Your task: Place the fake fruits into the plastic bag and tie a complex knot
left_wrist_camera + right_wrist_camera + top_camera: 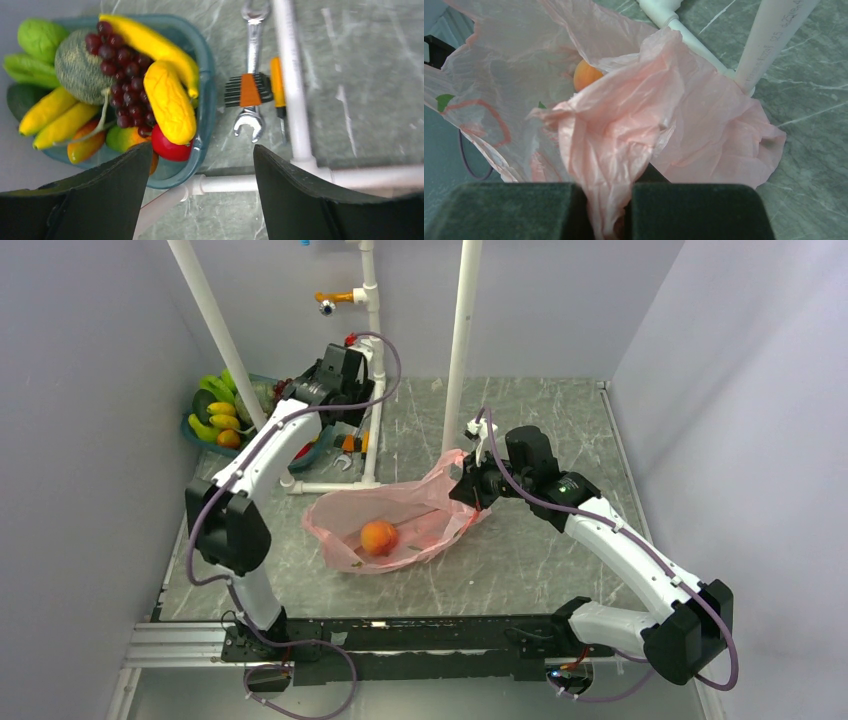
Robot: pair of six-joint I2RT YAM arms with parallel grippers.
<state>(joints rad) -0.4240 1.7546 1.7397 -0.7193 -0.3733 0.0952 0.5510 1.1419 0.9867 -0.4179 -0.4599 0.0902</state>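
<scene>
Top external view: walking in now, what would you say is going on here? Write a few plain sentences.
The right hand is shut on a fold of the thin translucent pink plastic bag, holding one side of its mouth up. One peach-orange round plastic fruit lies inside. The left hand hovers open and empty beside the teal plastic basin, which holds the other fruits, among them a dark purple grape bunch and yellow bananas. The bag is not yet tied.
</scene>
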